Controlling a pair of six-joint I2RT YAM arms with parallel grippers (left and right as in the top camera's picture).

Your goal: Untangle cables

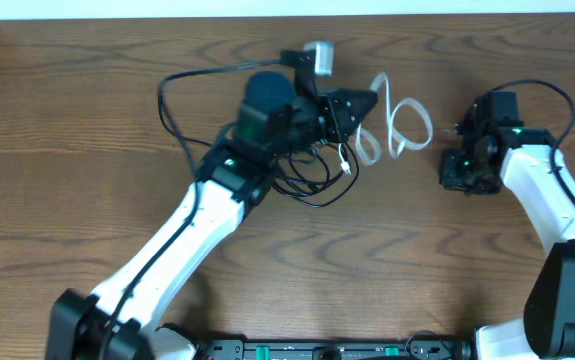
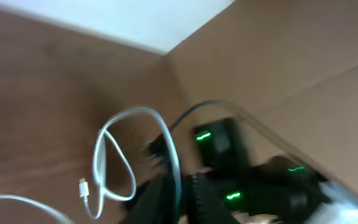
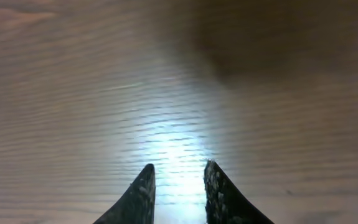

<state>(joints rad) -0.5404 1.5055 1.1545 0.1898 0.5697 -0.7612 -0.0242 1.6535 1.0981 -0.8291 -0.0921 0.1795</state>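
Note:
The white cable (image 1: 368,148) hangs in loops above the wooden table (image 1: 87,120) at centre right. My left gripper (image 1: 363,106) is shut on one strand of it. In the blurred left wrist view the white cable (image 2: 176,180) runs between the two dark fingers, with a loop and a small plug (image 2: 83,188) to the left. The black cable (image 1: 317,204) lies in thin loops under my left wrist, partly hidden by the arm. My right gripper (image 1: 464,168) points down at the table right of the white loops, apart from them. Its fingers (image 3: 179,167) are open with only bare wood between them.
A thicker black robot cable (image 1: 172,85) arcs behind my left arm. A small white block (image 1: 318,57) sits on the left wrist. The right arm with green lights (image 2: 219,142) shows in the left wrist view. A white wall edges the table's far side (image 1: 267,8).

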